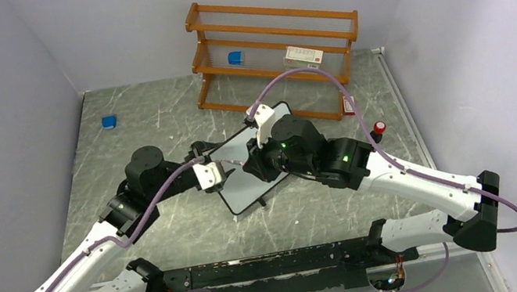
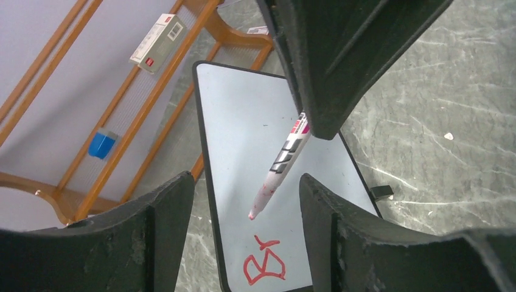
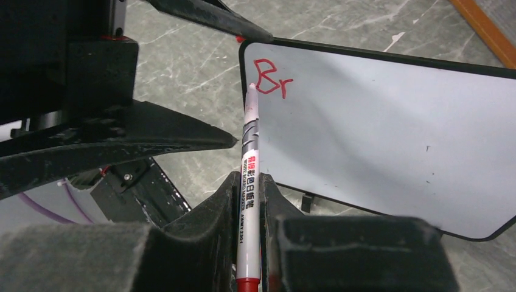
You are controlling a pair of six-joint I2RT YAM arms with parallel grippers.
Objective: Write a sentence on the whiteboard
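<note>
The whiteboard [image 1: 246,184] lies at an angle on the table's middle, with "Br" in red [image 2: 266,263] near one corner. It also shows in the right wrist view [image 3: 377,128]. My right gripper [image 3: 248,176] is shut on a white marker [image 3: 249,182] with black and red print. The marker's red-stained tip [image 2: 251,215] is in the air, well above the board. My left gripper [image 2: 245,177] is open, its fingers [image 2: 164,231] well above the board, framing its lettered end in the left wrist view, with table showing between the left finger and the board edge.
A wooden shelf [image 1: 275,48] stands at the back, holding a blue block [image 1: 234,58] and a white box [image 1: 303,54]. Another blue block [image 1: 109,122] lies at the table's back left. A small red-topped object [image 1: 379,127] sits right of the board. Walls close in on three sides.
</note>
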